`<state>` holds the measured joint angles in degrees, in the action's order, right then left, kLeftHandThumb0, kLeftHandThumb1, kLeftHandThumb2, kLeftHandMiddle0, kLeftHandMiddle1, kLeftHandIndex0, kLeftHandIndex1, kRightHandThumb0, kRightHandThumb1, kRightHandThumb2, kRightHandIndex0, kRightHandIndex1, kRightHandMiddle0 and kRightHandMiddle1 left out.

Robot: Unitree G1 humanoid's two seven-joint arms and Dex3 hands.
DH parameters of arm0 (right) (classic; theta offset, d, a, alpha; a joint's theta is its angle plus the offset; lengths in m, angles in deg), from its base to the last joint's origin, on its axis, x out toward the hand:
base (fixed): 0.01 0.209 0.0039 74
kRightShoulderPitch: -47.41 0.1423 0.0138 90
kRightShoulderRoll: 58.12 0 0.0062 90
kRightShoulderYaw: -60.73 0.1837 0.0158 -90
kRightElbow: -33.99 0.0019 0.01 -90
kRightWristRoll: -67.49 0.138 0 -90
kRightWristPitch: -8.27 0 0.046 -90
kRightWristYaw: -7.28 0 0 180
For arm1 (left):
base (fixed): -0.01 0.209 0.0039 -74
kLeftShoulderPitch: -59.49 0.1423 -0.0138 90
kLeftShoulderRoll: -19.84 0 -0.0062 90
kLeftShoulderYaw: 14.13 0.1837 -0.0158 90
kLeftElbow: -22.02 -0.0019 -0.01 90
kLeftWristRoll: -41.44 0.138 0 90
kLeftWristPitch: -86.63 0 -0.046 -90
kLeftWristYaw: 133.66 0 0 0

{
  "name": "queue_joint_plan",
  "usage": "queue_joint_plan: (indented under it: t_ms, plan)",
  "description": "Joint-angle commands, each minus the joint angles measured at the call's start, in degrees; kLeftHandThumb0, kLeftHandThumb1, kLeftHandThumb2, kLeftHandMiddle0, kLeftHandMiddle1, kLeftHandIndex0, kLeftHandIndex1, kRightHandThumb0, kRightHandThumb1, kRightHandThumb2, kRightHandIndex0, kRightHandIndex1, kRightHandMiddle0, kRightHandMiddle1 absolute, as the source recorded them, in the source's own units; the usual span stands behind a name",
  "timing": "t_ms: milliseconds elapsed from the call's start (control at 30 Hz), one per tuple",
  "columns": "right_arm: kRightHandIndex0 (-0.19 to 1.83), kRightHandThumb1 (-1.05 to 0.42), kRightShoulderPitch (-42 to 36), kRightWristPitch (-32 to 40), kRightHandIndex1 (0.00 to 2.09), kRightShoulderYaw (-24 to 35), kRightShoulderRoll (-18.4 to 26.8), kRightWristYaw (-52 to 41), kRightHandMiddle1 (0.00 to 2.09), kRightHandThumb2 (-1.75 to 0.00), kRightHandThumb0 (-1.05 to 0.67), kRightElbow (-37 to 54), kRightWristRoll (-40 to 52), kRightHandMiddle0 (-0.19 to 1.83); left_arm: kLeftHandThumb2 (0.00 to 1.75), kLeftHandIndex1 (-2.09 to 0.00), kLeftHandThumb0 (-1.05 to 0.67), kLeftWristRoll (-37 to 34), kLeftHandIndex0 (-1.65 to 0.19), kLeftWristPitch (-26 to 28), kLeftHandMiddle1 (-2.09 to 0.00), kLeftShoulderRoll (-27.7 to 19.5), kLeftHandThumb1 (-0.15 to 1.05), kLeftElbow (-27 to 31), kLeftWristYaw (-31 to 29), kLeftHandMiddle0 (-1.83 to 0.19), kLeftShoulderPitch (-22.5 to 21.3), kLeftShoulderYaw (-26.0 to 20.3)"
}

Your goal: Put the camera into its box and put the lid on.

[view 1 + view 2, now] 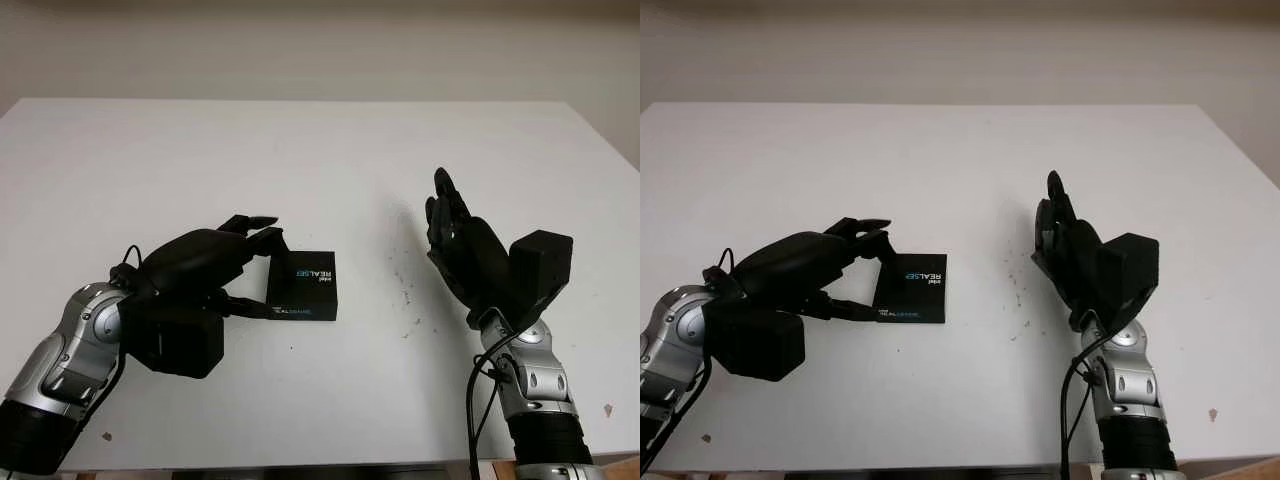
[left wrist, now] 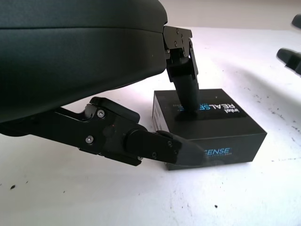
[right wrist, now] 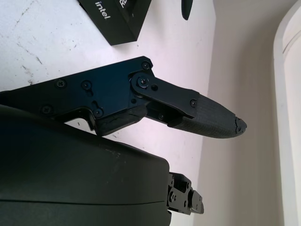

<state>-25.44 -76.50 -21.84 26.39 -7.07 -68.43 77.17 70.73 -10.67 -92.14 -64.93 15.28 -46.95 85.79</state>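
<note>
The closed black RealSense box (image 1: 303, 284) is set left of centre on the white tabletop (image 1: 320, 160). It is pinched by the left hand (image 1: 205, 265), one finger on its lid, the thumb against its front side. The right hand (image 1: 462, 240) is held open, well apart above the tabletop.

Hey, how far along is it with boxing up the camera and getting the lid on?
Nearly finished, it seems. The black box sits on the white table with its printed lid already on top; whether the camera is inside can't be seen. The left hand has one of its fingers pressing on the lid and another against the side. The right hand is open, raised to the right. Left: let go.
</note>
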Motion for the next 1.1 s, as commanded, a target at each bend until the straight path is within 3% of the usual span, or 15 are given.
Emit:
queue_joint_plan:
  t_ms: [0, 133, 300, 500, 733, 933, 1067]
  plan:
    - [-0.19, -1.05, 0.2, 0.0, 0.0, 0.1, 0.4, -0.1, 0.0, -0.76, -0.75, 0.7, 0.1, -0.19, 0.23, -0.05, -0.7, 1.1, 0.09, 1.9, 0.0, -1.0, 1.05, -2.6, -0.7, 0.19, 1.9, 0.8]
    - [-0.19, -1.05, 0.1, 0.0, 0.0, -0.1, 0.4, -0.3, 0.0, -0.77, -0.74, 1.0, -0.1, -0.19, 0.25, -0.05, -0.69, -0.1, 0.09, 3.3, 0.0, -0.6, 1.05, -2.6, -1.1, 0.19, 1.5, 0.6]
    - [-0.19, -1.05, 0.1, 0.2, 0.0, -0.5, -0.1, 0.3, 0.0, -0.77, -0.75, 1.0, -0.1, -0.19, 0.43, -0.04, -0.79, -3.8, 0.13, 4.2, 0.0, 0.3, 1.05, -2.9, -0.5, 0.19, 2.0, -0.7]
    - [-0.19, -1.05, 0.5, -0.7, 0.0, -1.1, -0.3, 0.0, 0.0, -0.77, -0.75, 1.1, -0.3, -0.19, 0.51, -0.02, -0.83, -16.3, 0.19, 2.5, -0.01, 3.5, 1.05, -4.9, 0.6, 0.19, 3.4, -6.3]
    - [-0.19, -1.05, 1.8, 0.3, 0.0, -2.0, -0.6, 0.1, 0.0, -0.75, -0.77, 1.6, -0.1, -0.19, 0.54, -0.02, -0.87, -34.4, 0.19, 2.7, -0.04, 11.6, 1.05, -6.4, 3.3, 0.18, 4.0, -15.5]
    - [-0.19, -1.05, 3.5, -0.8, 0.0, -2.7, -1.7, 1.1, 0.0, -0.74, -0.77, 0.5, -0.7, -0.19, 0.51, 0.0, -0.77, -44.0, 0.19, 3.0, 0.0, 21.5, 1.05, -7.6, 12.1, 0.19, 5.0, -21.8]
    - [-0.19, -1.05, 4.8, -2.4, 0.0, -3.3, -2.1, 1.3, 0.0, -0.74, -0.75, -1.5, -1.7, -0.19, 0.53, 0.0, -0.76, -46.2, 0.19, 2.1, 0.0, 25.7, 1.05, -8.5, 15.8, 0.19, 5.7, -23.6]
